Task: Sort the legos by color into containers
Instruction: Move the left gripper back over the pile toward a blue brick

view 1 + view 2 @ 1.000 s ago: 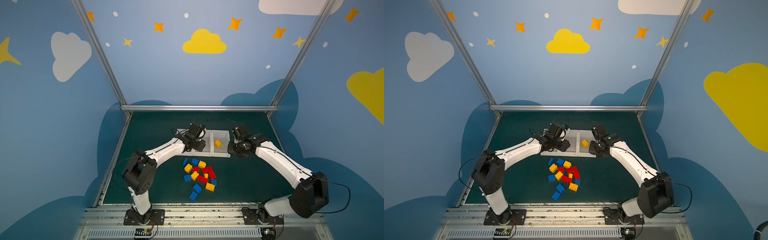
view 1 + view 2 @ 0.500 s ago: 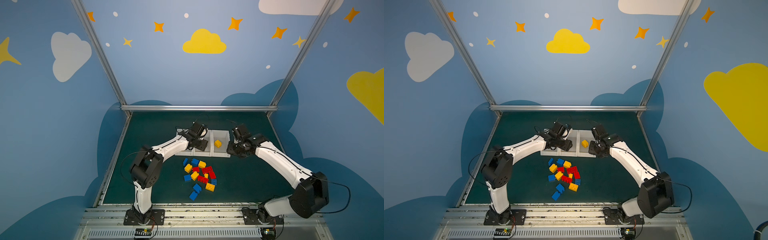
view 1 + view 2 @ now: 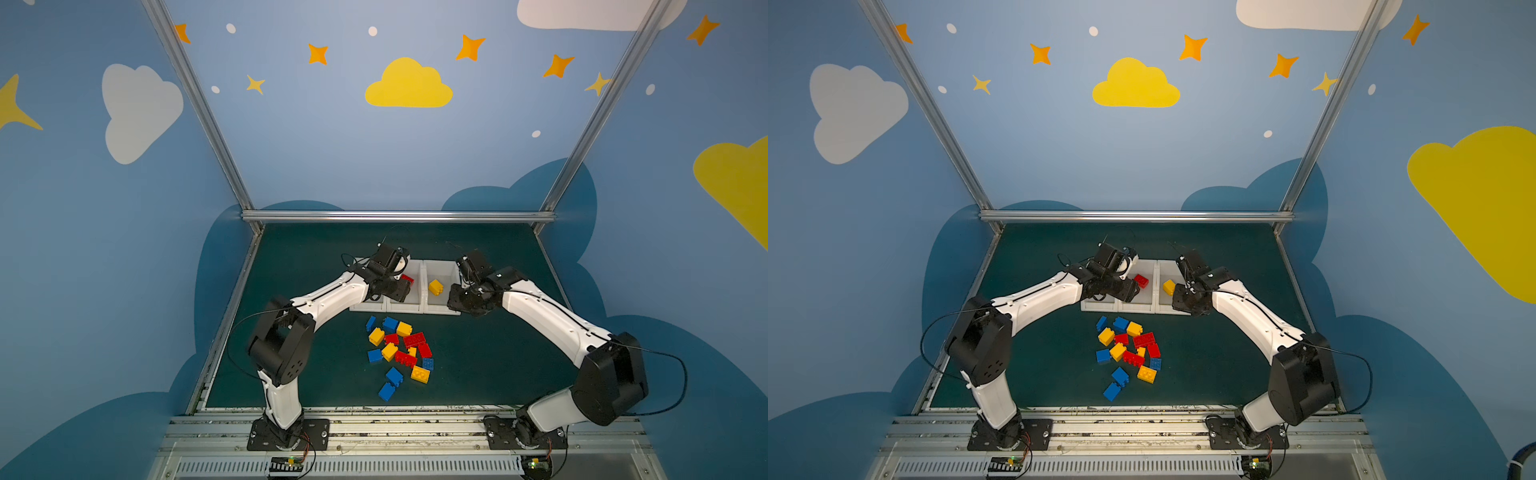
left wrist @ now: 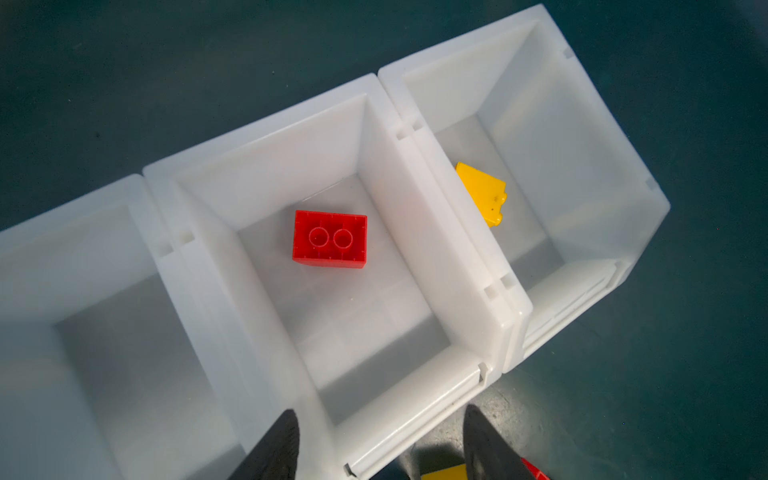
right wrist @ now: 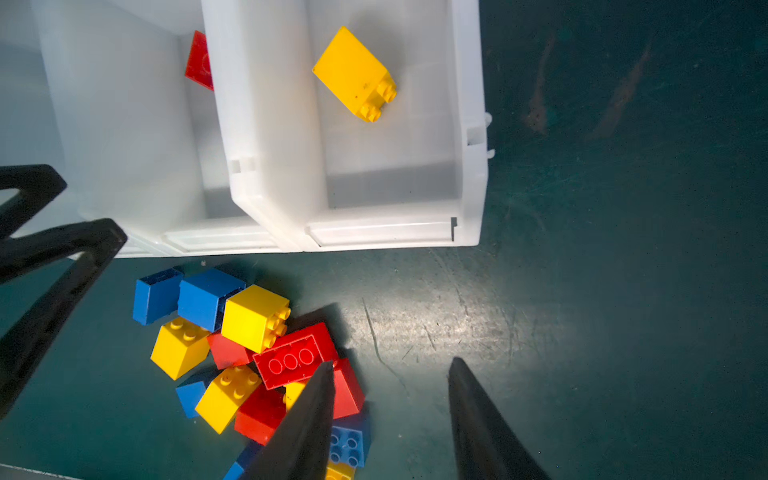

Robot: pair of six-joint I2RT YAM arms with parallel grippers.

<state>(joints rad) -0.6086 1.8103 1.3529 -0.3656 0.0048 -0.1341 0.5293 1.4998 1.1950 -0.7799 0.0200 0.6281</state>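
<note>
Left claw [image 4: 380, 409], right claw [image 5: 391, 361] both apart, empty; red lego [image 4: 329, 239] in middle container [image 4: 257, 124], perhaps studs-down.

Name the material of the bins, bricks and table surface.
Bins: white, slightly translucent moulded plastic, glossy rims. Bricks: hard, shiny moulded plastic, crisp studs. Table surface: dark green mat, probably rubbery, matte and scuffed.

The left arm [image 3: 328, 299] and the right arm [image 3: 548, 320] were white with fat black joints — they matched. A thin black cable [image 3: 228, 345] looped off each. The right gripper [image 5: 391, 362] had two black, pointy fingers [image 5: 307, 428].
</note>
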